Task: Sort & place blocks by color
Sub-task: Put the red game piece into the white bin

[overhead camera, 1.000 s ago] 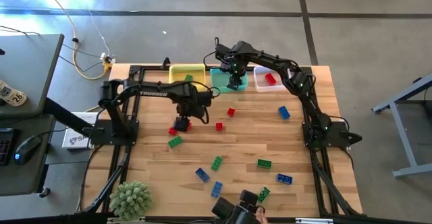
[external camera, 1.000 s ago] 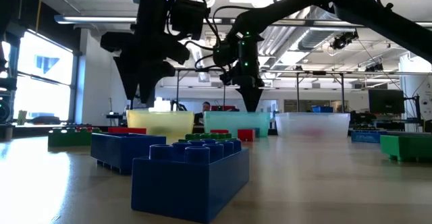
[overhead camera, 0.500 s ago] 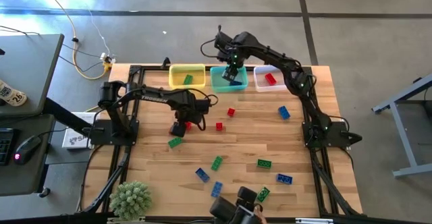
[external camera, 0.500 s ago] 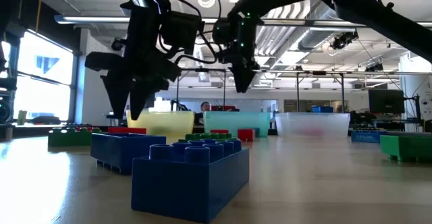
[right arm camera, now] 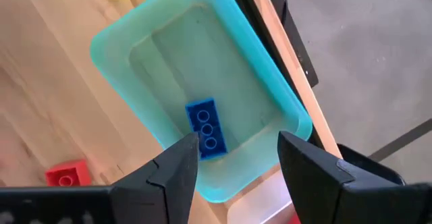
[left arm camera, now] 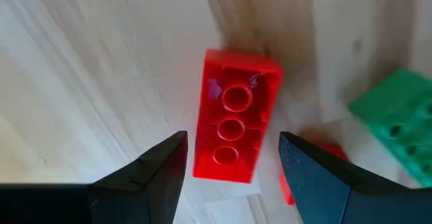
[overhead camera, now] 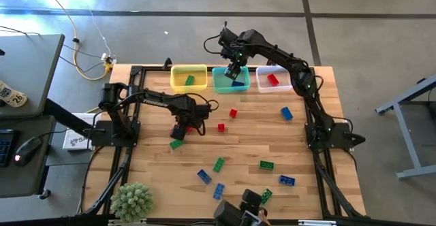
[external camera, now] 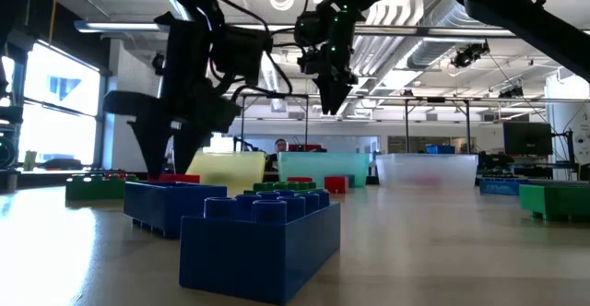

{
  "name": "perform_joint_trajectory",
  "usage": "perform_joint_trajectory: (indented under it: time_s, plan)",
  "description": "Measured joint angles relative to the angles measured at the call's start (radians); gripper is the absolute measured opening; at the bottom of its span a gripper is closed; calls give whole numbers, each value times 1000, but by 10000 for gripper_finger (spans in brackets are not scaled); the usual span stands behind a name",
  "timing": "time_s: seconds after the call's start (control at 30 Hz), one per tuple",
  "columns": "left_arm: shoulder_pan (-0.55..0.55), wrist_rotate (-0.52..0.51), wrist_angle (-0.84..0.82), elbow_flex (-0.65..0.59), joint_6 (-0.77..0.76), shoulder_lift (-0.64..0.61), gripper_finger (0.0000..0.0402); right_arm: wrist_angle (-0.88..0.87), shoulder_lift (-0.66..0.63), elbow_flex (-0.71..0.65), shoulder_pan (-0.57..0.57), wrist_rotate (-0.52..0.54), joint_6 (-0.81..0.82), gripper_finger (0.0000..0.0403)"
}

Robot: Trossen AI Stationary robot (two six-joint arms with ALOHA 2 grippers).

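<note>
Fingers of the left gripper (left arm camera: 229, 166) stand wide and empty, straddling a red block (left arm camera: 236, 125) lying on the worktop (overhead camera: 300, 151). Over by the far edge, the right gripper (right arm camera: 236, 160) hangs spread and empty above the teal bin (right arm camera: 121, 42), a blue block (right arm camera: 206, 129) inside it.

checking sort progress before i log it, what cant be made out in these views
- Low view: blue bricks up close block the table behind; the bins' contents stay hidden behind their walls.
- Left wrist view: a second red piece sits partly behind the left end effector's finger.
- Right wrist view: the clear bin is cut off by the edge.
</note>
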Motion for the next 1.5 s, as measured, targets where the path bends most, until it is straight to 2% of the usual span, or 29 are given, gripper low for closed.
perform_joint_trajectory:
  time_s: [0.33, 0.43, 0.6, 0.87, 1.27, 1.5]
  plan:
    - [1, -56, 116, -84, -6, -6, 216, -3, 0, 0, 2, -9, 49, 190]
    - [0, -52, 118, -88, -8, -6, 188, -6, 0, 0, 3, -53, 66, 190]
    - [0, -49, 113, -88, -8, -6, 111, -19, 0, 0, 9, -128, 124, 190]
    - [0, -46, 117, -87, 0, -26, 105, -48, 0, 0, 46, -236, 197, 190]
    - [7, -49, 177, -86, 14, -258, 105, -42, -35, 0, 120, -307, 311, 190]
    - [32, -79, 238, -85, 15, -418, 105, 39, -98, 0, 164, -320, 418, 190]
